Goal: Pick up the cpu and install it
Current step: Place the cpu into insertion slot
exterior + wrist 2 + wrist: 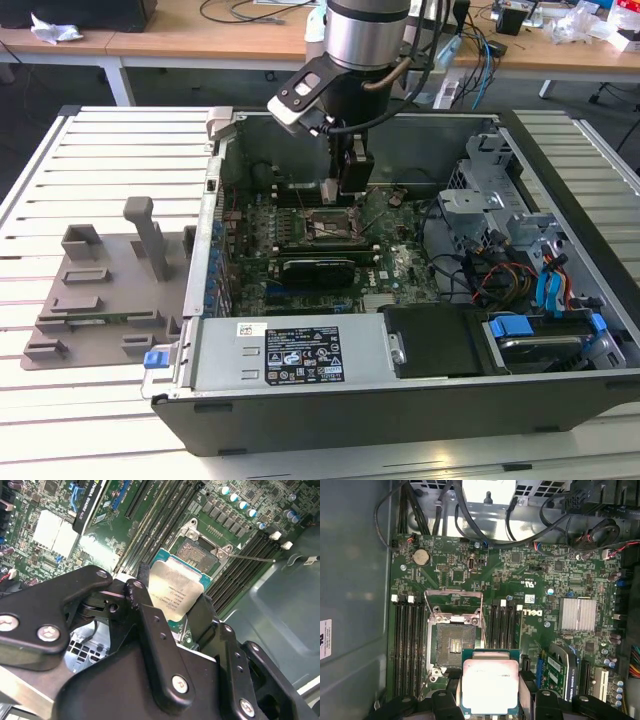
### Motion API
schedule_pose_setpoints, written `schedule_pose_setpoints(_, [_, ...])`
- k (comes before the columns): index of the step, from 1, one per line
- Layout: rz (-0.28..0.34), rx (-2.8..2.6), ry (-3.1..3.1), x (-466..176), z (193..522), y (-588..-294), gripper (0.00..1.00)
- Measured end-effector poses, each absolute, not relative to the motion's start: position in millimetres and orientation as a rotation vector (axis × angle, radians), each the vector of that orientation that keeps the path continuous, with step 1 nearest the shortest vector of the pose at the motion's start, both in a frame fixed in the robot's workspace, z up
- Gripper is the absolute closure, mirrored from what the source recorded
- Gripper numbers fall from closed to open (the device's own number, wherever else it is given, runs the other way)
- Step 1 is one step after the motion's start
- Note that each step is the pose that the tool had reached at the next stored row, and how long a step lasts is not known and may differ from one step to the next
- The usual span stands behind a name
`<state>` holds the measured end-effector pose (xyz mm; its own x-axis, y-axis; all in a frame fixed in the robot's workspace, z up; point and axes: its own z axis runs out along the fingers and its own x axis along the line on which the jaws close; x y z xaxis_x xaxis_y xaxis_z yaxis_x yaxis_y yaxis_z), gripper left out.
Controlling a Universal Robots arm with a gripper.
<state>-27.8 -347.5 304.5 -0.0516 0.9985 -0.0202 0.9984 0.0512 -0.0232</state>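
On the slatted tabletop (90,425) an open computer case (420,415) holds a motherboard (545,570); just over its empty socket (454,642), the pincer (352,188) clamps the cpu (490,686) between its fingers

cpu (490,685): dull silvery metal | hand (173,589): matt black | case wall (355,555): smooth grey metal

Bright, even room light, shadows soft — a pale sheen on the cpu (490,687).
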Motion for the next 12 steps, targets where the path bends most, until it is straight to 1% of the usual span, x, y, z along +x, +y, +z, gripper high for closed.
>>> schedule_pose_setpoints(12, [0.048,-2.162,-2.277,-27.8,301.5,-347.5,0.45])
